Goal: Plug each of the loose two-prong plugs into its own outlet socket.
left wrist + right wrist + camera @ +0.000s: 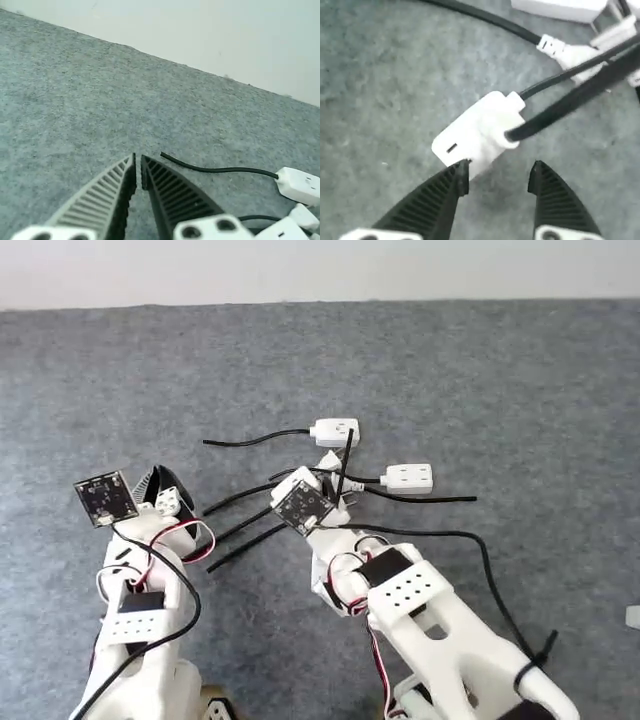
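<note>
Right claw [501, 175] held released over white outlet socket [480, 132], left claw [138, 167] clenched empty, second socket [408, 477] right of centre, laid lengthwise left-to-right.

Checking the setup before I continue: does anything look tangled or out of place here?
Yes. The black cords cross one another mid-table, and one passes over the white block by the right gripper, so it may snag.

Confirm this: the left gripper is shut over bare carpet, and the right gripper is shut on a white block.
Wrong on one count. The right gripper is open, not shut on the white block: the right wrist view shows its fingers spread, with the block on the carpet just ahead of them. The left gripper is shut over bare carpet, as stated.
</note>
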